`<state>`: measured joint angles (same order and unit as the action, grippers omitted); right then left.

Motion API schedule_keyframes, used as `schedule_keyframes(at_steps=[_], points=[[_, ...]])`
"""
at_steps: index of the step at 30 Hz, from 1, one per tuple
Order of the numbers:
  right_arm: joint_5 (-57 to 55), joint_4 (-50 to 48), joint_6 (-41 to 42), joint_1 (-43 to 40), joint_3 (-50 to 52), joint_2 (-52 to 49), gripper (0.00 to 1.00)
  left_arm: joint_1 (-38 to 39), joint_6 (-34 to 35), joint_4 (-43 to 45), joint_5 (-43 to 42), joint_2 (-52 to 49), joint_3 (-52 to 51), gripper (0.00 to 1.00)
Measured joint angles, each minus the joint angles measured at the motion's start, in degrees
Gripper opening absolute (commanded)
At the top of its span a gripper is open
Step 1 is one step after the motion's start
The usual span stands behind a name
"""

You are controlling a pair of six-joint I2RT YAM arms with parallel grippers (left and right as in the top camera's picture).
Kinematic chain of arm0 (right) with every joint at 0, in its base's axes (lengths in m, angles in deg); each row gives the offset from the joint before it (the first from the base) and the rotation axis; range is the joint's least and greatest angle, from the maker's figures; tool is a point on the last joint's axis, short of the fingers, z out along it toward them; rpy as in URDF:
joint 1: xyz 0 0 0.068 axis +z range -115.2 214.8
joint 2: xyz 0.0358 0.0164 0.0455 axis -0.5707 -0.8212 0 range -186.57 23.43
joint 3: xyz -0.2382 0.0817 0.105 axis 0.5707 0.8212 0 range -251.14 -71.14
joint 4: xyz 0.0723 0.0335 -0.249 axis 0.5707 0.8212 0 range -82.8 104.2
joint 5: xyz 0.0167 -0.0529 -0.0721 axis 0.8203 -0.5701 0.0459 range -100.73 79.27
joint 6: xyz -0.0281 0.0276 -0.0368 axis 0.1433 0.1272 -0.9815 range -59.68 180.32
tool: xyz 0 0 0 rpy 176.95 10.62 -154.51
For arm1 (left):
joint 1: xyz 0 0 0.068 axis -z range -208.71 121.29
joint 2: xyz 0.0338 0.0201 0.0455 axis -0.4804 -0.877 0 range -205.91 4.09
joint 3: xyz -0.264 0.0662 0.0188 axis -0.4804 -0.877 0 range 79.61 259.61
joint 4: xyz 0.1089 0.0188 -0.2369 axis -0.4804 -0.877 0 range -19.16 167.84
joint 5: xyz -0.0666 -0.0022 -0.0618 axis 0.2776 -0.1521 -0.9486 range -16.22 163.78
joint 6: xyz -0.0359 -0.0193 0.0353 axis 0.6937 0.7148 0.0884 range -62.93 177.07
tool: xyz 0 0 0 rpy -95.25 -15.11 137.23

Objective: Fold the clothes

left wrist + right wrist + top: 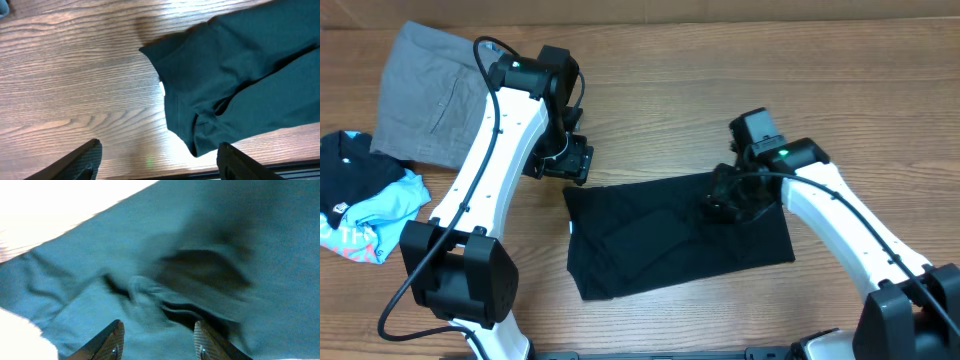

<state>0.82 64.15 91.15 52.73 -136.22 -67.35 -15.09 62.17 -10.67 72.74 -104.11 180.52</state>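
In the overhead view the right gripper (725, 200) is a dark shape lying over dark cloth, so its fingers cannot be made out there. The right wrist view is blurred, and cloth fills nearly the whole frame with its upper left corner washed out to white. The left wrist view cuts off all but the two fingertips at the bottom edge. Both arm bases run out of the lower edge of the overhead frame.

The black T-shirt (660, 240) lies flat on the wooden table (670, 80), just below the middle of the overhead frame. It is folded into a rough rectangle, tilted so that its right end sits higher. Layered edges and soft creases show on its surface, and no sleeves stick out. In the left wrist view a folded corner of it (240, 75) reaches in from the upper right, with overlapping layers.

The left gripper (160, 160) hovers over bare wood beside the shirt's upper left corner, fingers spread wide and holding nothing. The right gripper's fingers (107, 342) stand moderately apart above the rumpled cloth near the shirt's upper right part. I cannot tell whether the tips touch it.

The grey folded trousers (425, 90) lie at the upper left, and the black and light-blue garment (365, 205) at the left edge, both well apart from the shirt.
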Motion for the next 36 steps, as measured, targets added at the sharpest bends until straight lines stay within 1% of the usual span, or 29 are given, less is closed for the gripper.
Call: schedule_keyframes(at_steps=[1, 2, 3, 4, 7, 12, 15, 18, 20, 22, 24, 28, 31, 34, 36], points=[[-0.6, 0.7, -0.4, -1.1, 0.0, 0.1, 0.32, 0.0, 0.4, 0.1, 0.0, 0.0, -0.5, 0.77], [-1.1, 1.4, -0.4, -2.5, 0.0, 0.2, 0.21, 0.0, 0.7, 0.5, -0.2, 0.0, -1.6, 0.77], [-1.6, 1.7, -0.5, -3.7, 0.0, 0.3, 0.13, 0.0, 0.8, 0.9, -0.3, 0.0, -2.5, 0.77], [-1.9, 1.8, -0.5, -5.3, 0.0, 0.3, 0.08, 0.0, 0.9, 1.6, -0.4, 0.0, -3.8, 0.77], [-3.0, 0.5, 0.0, -8.9, 1.6, 0.3, 0.04, 0.0, 1.0, 3.7, -0.6, 0.0, -7.6, 0.75], [-2.0, -4.0, 0.5, -10.4, 9.0, -1.7, 0.04, 0.0, 1.0, 5.8, -0.7, 0.0, -11.9, 0.75], [4.2, -13.3, 0.7, -9.6, 13.9, -3.8, 0.04, 0.0, 1.0, 6.6, -0.8, 0.0, -12.2, 0.74], [10.5, -27.5, 0.7, -7.2, 17.1, -4.4, 0.04, 0.0, 1.0, 7.0, -0.9, 0.0, -12.2, 0.72], [13.6, -37.2, 0.6, -5.2, 17.2, -4.4, 0.04, 0.0, 1.0, 6.9, -0.9, 0.0, -12.2, 0.72], [15.4, -39.3, 0.5, -4.4, 16.3, -4.4, 0.04, 0.0, 1.0, 6.7, -0.9, 0.0, -12.2, 0.72], [16.8, -34.4, 0.3, -4.5, 14.8, -4.3, 0.04, 0.0, 1.0, 6.0, -0.9, 0.0, -12.2, 0.72], [17.6, -18.2, -1.3, -5.7, 11.8, -4.3, 0.04, 0.0, 1.0, 5.4, -0.8, 0.0, -12.2, 0.73], [15.8, -9.2, -2.4, -5.8, 11.5, -4.2, 0.04, 0.0, 1.0, 5.4, -0.8, 0.0, -12.2, 0.75], [15.1, -4.6, -3.5, -4.8, 11.5, -4.2, 0.04, 0.0, 1.0, 5.6, -0.8, 0.0, -12.2, 0.79], [16.0, -2.4, -5.4, -2.3, 11.7, -4.2, 0.04, 0.0, 1.0, 5.8, -0.8, 0.0, -12.2, 0.81]])
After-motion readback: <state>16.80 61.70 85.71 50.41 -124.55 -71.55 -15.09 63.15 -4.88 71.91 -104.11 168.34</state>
